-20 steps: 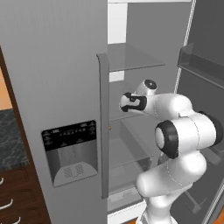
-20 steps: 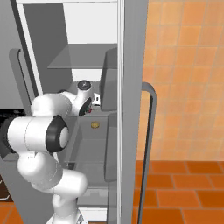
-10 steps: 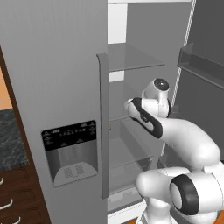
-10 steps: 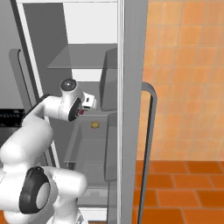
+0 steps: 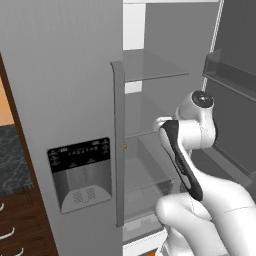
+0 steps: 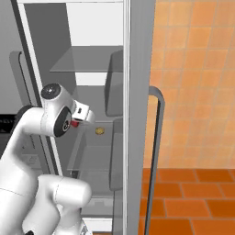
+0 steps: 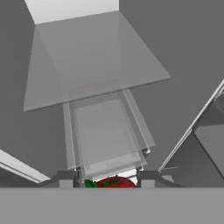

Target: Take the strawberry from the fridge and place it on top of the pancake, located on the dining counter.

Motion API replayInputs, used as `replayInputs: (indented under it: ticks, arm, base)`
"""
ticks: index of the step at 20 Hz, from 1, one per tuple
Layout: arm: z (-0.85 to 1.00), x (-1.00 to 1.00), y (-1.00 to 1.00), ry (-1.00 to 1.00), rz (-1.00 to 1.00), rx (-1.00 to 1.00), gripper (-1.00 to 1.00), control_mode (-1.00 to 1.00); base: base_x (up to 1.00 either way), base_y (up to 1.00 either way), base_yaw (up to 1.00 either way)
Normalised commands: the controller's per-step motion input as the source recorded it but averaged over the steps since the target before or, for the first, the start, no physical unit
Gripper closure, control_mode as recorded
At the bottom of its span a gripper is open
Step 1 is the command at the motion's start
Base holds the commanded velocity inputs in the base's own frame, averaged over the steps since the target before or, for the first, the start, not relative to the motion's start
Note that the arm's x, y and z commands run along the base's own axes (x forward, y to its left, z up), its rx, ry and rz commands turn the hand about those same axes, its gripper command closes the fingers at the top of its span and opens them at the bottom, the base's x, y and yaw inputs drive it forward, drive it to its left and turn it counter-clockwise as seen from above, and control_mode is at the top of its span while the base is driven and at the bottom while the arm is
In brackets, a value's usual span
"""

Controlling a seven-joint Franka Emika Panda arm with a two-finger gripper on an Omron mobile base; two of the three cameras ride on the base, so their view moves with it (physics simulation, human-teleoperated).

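Red and tiny, the strawberry (image 7: 114, 182) sits between the two dark finger tips of the gripper (image 7: 110, 178) in the hand view, its green leaves just showing at its left side. The jaws stand well apart and pinch the fruit from both sides; it looks held, not merely near them.

Going left to right in the left base view, the fridge (image 5: 65, 100) shows its closed grey door with the black dispenser panel (image 5: 81, 172), then the open compartment with glass shelves (image 5: 150, 65), then the white arm bent in front of it.

In the right base view the strawberry (image 6: 74, 123) shows as a red speck at the gripper (image 6: 79, 120), in front of the shelves, with a small yellowish item (image 6: 99, 131) lying apart on a shelf to its right.

As a judgement, the fruit is light, soft and easily bruised, and its rounded skin may slip. A gentle grip across its widest middle seems best; squeezing harder risks crushing it, while a looser hold could let it drop on the way to the pancake.
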Motion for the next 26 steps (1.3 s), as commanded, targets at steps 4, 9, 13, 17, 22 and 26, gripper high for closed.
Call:
replayInputs:
  ticks: [4, 9, 13, 17, 22, 26]
  arm:
    - [0.30, -0.73, 0.00, 0.24, 0.00, 0.00, 1.00, -1.00]
    - [0.26, -0.60, -0.04, 0.30, 0.00, 0.00, 1.00, -1.00]
    - [-0.10, -0.83, 0.00, 0.05, 0.02, 0.00, 1.00, -1.00]
    - [-0.12, -0.86, 0.00, -0.03, 0.06, 0.00, 1.00, -1.00]
    - [0.00, -0.12, 0.01, 0.00, 0.01, 0.00, 1.00, -1.00]
    - [0.00, -0.03, 0.00, 0.00, 0.00, 0.00, 1.00, -1.00]
  base:
    - [0.00, 0.00, 0.00]
    - [0.00, 0.00, 0.00]
    - [0.00, 0.00, 0.00]
    - [0.00, 0.00, 0.00]
    - [0.00, 0.00, 0.00]
    - [0.00, 0.00, 0.00]
